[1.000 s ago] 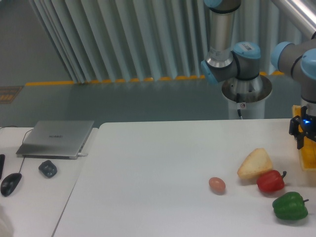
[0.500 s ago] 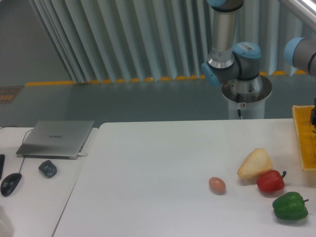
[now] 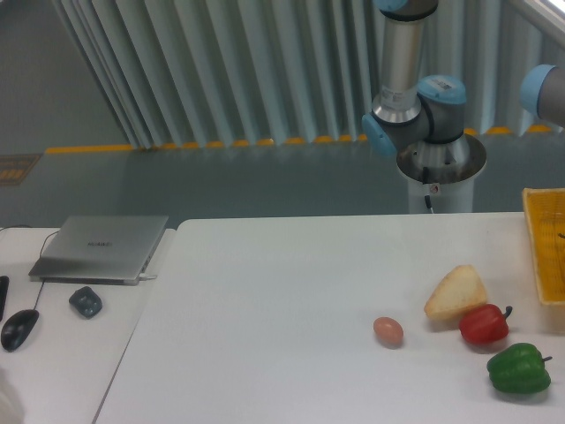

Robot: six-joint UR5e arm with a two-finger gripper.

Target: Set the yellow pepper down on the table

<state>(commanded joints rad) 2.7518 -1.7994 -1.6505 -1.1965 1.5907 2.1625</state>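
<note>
The yellow pepper is nowhere in view, and the fingers are out of frame, so their state cannot be told. On the white counter [image 3: 265,291], a yellow crate [image 3: 546,243] sits at 3 o'clock. Toward 4 o'clock lie a bread wedge [image 3: 456,294] touching a red pepper [image 3: 483,325], a green pepper [image 3: 519,368] and an egg [image 3: 387,331]. At 9 o'clock, a laptop [image 3: 100,248] bears unreadable lettering.

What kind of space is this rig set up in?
Probably a robotics lab or test cell, not a kitchen. The arm's base stands on a pedestal behind a white table, a laptop and mouse sit on a side desk, and the food, such as the red pepper, looks like props.
</note>
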